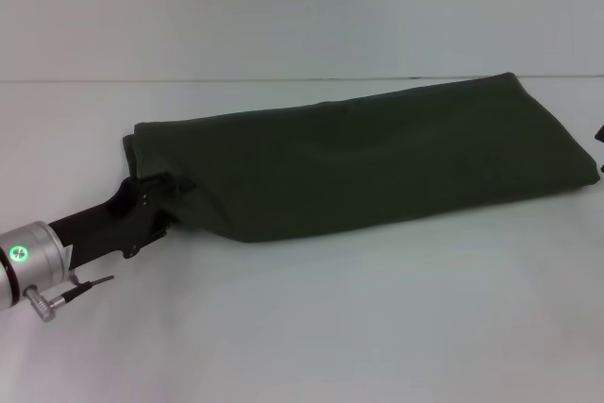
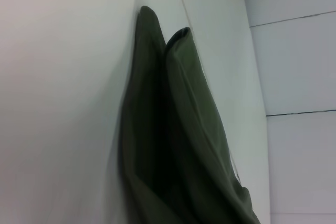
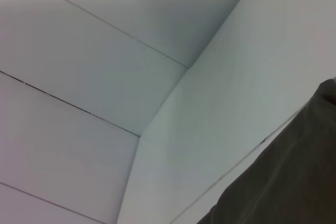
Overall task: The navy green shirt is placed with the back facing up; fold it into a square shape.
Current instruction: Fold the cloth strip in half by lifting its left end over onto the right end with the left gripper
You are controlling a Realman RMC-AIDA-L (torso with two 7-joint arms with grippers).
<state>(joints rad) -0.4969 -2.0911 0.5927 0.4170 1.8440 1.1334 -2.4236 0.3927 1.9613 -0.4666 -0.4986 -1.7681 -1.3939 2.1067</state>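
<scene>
I see the navy green shirt (image 1: 359, 158) folded into a long band lying slantwise across the white table (image 1: 302, 327), plain side up. Left gripper (image 1: 162, 197) sits at its near-left corner, fingers buried in cloth, not yet pinching it. Right gripper (image 1: 600, 143): only a sliver shows at the shirt's far-right end.

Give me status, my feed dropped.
Left gripper at shirt's left end, fingers buried in cloth. Right gripper barely in view. Navy green shirt folded to long band. Nothing in the way.

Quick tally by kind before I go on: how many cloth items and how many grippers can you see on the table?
Shirts: 1, the navy green shirt, folded into a long band.
Grippers: 1 clearly seen, the left gripper at the shirt's left end.
Total: 2
</scene>
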